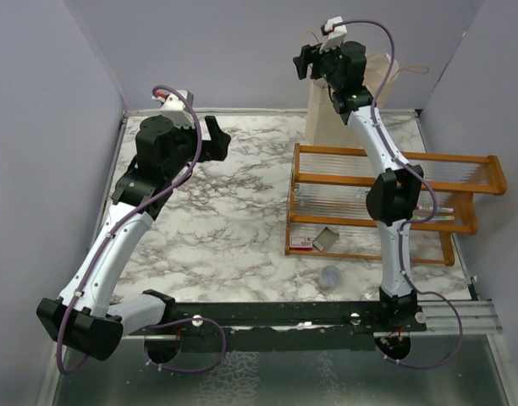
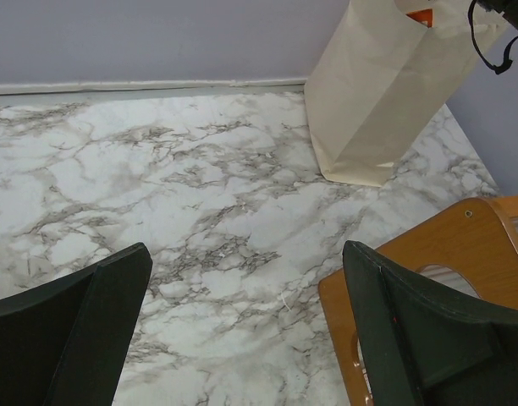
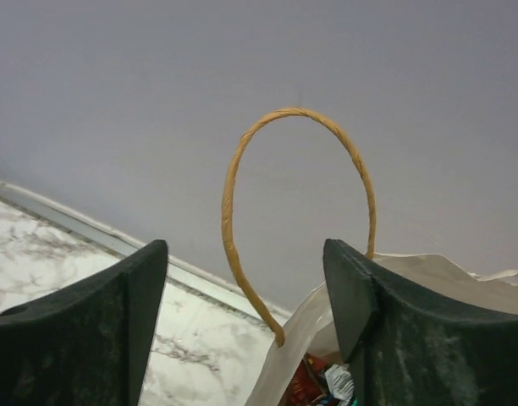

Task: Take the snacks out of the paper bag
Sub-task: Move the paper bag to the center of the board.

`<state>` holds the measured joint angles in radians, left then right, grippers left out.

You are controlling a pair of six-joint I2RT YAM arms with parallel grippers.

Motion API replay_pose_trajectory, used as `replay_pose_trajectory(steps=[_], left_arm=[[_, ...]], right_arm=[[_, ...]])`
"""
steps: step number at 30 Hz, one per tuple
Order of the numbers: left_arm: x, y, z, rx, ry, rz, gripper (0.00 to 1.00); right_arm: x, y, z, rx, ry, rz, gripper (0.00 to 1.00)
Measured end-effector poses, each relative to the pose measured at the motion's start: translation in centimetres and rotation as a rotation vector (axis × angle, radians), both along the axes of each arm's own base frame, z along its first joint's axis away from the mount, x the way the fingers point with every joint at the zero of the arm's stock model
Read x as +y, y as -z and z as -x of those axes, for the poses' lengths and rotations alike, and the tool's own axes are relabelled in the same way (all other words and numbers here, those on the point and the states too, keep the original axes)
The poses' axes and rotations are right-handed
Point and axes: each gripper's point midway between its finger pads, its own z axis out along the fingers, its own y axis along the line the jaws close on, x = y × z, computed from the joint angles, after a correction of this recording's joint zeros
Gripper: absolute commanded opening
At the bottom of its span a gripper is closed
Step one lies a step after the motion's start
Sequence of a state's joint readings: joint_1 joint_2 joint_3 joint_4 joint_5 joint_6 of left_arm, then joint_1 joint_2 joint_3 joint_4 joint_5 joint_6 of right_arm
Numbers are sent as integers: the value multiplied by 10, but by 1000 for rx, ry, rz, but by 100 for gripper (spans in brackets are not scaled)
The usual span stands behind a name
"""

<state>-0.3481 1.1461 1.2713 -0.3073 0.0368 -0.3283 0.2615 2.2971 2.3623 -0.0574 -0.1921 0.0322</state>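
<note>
The beige paper bag (image 1: 327, 114) stands upright at the back of the marble table, behind the rack; it also shows in the left wrist view (image 2: 373, 93). My right gripper (image 1: 305, 61) is open above the bag's left rim. In the right wrist view (image 3: 246, 271) its fingers frame the bag's tan string handle (image 3: 242, 194). The bag's mouth (image 3: 394, 279) is open, and snacks (image 3: 322, 385) show inside as red and silver packets. My left gripper (image 1: 217, 138) is open and empty, high over the table left of the rack (image 2: 242, 296).
An orange wooden rack with clear ribbed panels (image 1: 386, 199) fills the right side; its corner shows in the left wrist view (image 2: 428, 254). A red-and-white card with grey box (image 1: 316, 242) lies under it. A grey round cap (image 1: 330, 277) sits near the front. Grey walls enclose the table.
</note>
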Motion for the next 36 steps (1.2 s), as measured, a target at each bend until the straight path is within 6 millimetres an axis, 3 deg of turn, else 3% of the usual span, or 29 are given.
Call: replay_pose_trajectory(steps=[6, 12, 17, 24, 36], left_arm=[[2, 4, 3, 17, -4, -8, 99], [8, 0, 11, 15, -22, -13, 99], [14, -5, 18, 6, -38, -13, 99], [18, -8, 22, -2, -50, -13, 99], [30, -17, 36, -16, -94, -3, 99]], right_arm=[[9, 12, -18, -44, 33, 49, 24], [26, 14, -15, -51, 18, 58, 10], [66, 16, 1, -46, -41, 58, 4], [121, 25, 31, -8, -132, 72, 2], [199, 22, 112, 88, -299, 44, 1]])
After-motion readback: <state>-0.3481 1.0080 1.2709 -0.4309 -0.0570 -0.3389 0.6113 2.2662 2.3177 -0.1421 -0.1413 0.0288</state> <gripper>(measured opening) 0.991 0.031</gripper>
